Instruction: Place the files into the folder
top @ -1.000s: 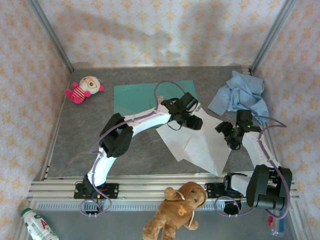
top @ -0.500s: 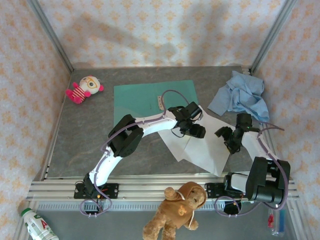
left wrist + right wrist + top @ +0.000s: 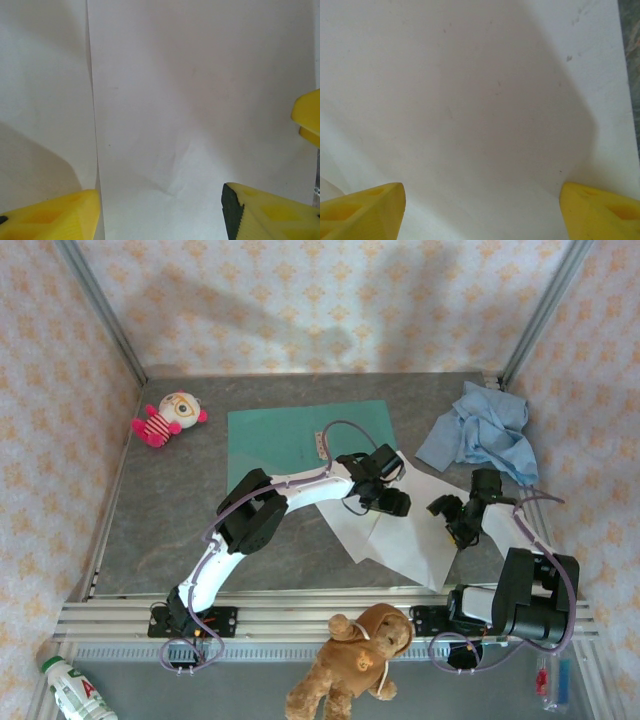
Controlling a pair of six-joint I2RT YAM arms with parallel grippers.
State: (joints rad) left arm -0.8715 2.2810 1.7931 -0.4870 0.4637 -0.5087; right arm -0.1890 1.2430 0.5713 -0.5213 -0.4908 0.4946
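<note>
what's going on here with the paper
Two robot arms are working on the files, two white sheets lying overlapped on the table. The left gripper and the right gripper are both over the paper, jaws open, holding nothing. The folder lies flat beyond them, both sheets outside it.

Under the left gripper (image 3: pixel 160 200) we see the files (image 3: pixel 190 100) as thin matt white paper, smooth save one faint crease; its fingers (image 3: pixel 50 217) look like moulded yellow plastic, dull, one edged in black; beyond that gripper the folder (image 3: pixel 290 430) is flat teal card, unglossed; beyond the right gripper (image 3: pixel 480 200) the cloth (image 3: pixel 480 435) is soft, rumpled blue fabric; the table (image 3: pixel 170 520) under both seems a mottled grey matt sheet, perhaps stone-effect.
</note>
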